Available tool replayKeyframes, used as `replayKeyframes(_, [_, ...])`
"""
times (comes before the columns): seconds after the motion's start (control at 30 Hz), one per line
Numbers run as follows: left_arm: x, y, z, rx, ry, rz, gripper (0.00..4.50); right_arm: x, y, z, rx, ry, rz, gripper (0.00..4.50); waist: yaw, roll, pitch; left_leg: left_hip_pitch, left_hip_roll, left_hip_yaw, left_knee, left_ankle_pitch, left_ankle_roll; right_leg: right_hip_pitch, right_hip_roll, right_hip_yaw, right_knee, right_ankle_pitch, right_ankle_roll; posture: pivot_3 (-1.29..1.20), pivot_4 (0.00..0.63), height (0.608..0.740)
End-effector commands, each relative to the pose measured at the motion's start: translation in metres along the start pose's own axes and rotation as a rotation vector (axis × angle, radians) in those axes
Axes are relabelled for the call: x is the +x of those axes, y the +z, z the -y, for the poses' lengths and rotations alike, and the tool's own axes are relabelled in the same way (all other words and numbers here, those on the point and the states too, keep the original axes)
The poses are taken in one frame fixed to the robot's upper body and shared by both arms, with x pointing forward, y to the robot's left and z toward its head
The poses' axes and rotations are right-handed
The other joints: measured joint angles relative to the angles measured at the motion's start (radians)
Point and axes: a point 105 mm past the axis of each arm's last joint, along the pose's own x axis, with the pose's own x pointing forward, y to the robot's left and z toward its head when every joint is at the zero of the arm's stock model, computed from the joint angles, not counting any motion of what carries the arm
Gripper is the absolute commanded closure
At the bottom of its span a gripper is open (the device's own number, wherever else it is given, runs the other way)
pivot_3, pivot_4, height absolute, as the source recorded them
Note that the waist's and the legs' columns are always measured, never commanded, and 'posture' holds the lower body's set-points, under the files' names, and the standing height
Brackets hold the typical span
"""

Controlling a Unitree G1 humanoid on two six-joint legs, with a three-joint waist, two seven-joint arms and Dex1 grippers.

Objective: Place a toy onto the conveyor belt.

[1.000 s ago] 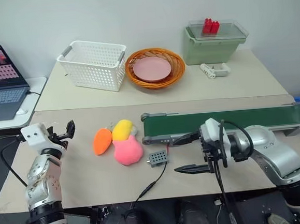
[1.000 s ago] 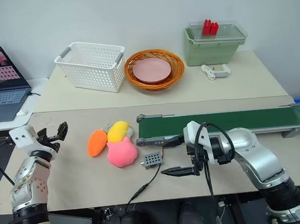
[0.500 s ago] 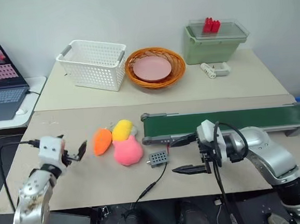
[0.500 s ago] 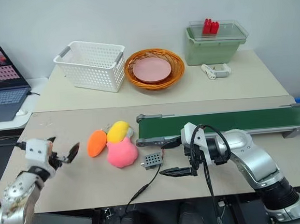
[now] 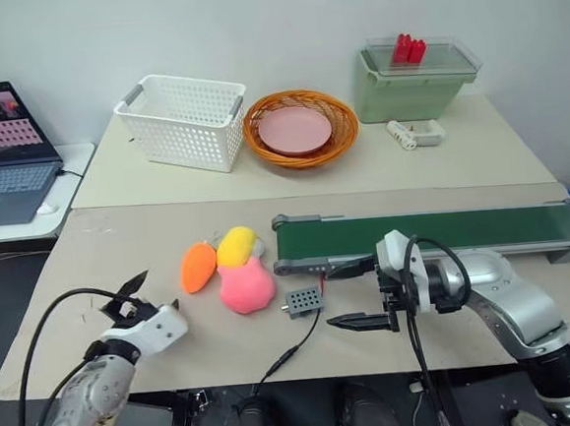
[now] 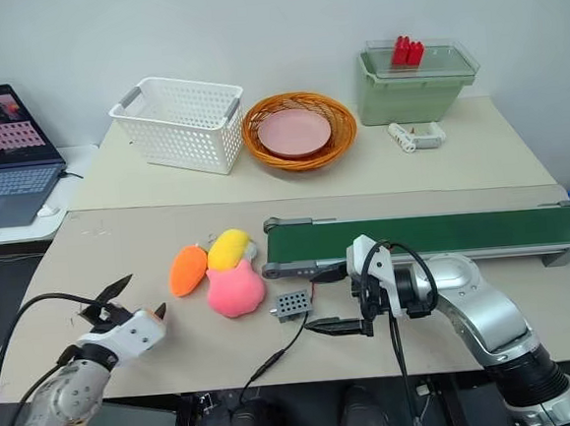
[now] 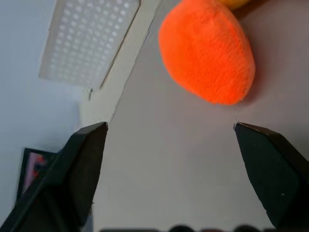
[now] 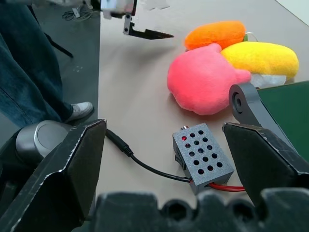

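- left gripper [image 5: 138, 294] hovers low over the table [image 5: 120, 246], fingers spread wide with nothing between them.
- the toy [image 5: 197, 266] lies on the table ahead of that gripper, near but apart, touching the yellow plush [image 5: 234, 245] and beside the pink plush [image 5: 245, 286].
- right gripper [image 5: 354, 292] has its fingers apart, empty, just in front of the conveyor belt [image 5: 435, 232], pointing toward the small grey box [image 5: 301, 299].

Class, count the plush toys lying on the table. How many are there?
3, clustered beside the conveyor belt end: orange plush on the outside, yellow plush behind, pink plush in front. More may hide underneath.
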Motion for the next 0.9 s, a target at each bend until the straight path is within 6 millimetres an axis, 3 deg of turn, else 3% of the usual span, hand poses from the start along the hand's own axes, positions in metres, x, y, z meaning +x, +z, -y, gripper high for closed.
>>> replayKeyframes(0.03, [-0.001,0.003,0.013,0.033,0.075,0.002,0.04,-0.008,0.013,0.004,-0.043,-0.04,0.031,0.0,-0.003,0.0,0.0,0.0,0.0,0.0,0.0,-0.001,0.0,0.0,0.0,0.0,0.0,0.0,0.0,0.0,0.15,0.74])
replayKeyframes(0.3, [0.005,-0.005,0.028,-0.016,0.1,-0.033,0.04,-0.009,0.017,0.005,-0.049,-0.064,0.044,0.0,0.004,0.007,-0.004,0.003,0.001,-0.001,-0.001,-0.004,-0.004,0.0,-0.005,0.0,0.001,0.0,0.0,0.0,0.15,0.74])
replayKeyframes(0.9, [0.059,0.01,0.004,-0.053,0.177,0.109,0.04,-0.01,0.016,0.008,-0.051,-0.09,0.042,0.0,0.015,0.009,-0.005,0.0,-0.001,0.0,0.0,0.0,0.003,0.0,-0.008,-0.004,0.001,0.002,0.003,0.0,0.15,0.74])
